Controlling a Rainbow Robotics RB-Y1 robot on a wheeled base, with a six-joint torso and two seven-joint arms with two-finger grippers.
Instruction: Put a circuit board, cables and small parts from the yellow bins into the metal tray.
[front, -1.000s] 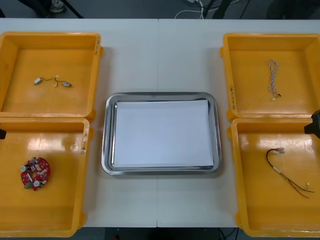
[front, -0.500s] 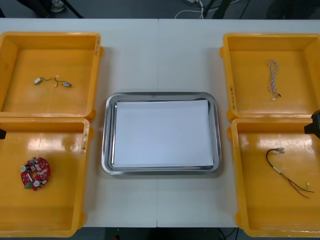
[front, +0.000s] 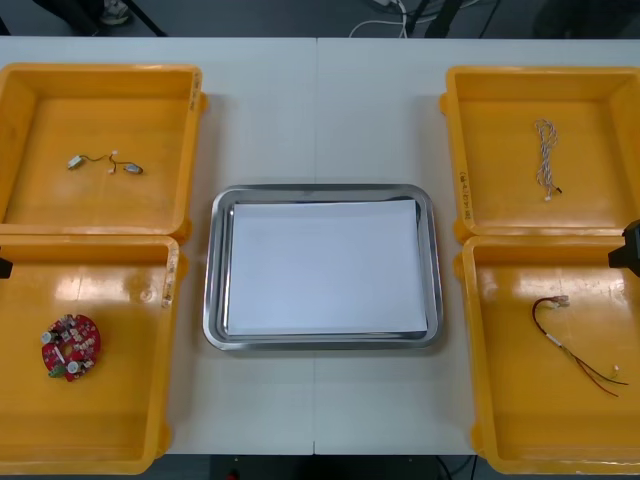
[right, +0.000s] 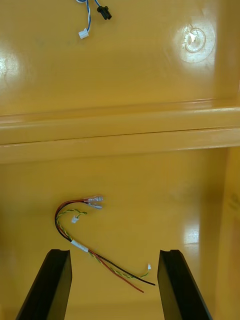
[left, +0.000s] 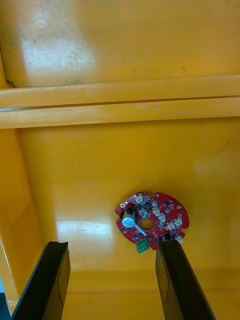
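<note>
My left gripper (left: 111, 246) hangs open above the near left yellow bin (front: 120, 440). The round red circuit board (left: 151, 221) lies flat on the bin floor just beyond its fingers, closer to one of them; in the front view the circuit board (front: 70, 347) sits at the bin's left. My right gripper (right: 114, 253) is open over the near right yellow bin (front: 500, 400). The red and yellow cable (right: 90, 235) lies loose between and beyond its fingers, and as a curved cable (front: 575, 345) in the front view. The metal tray (front: 212, 270), white inside, holds nothing.
The far left bin (front: 40, 200) holds small metal parts (front: 105, 163) joined by a wire. The far right bin (front: 480, 200) holds a twisted blue and white cable (front: 545, 158). A black edge of each arm shows at the table's sides.
</note>
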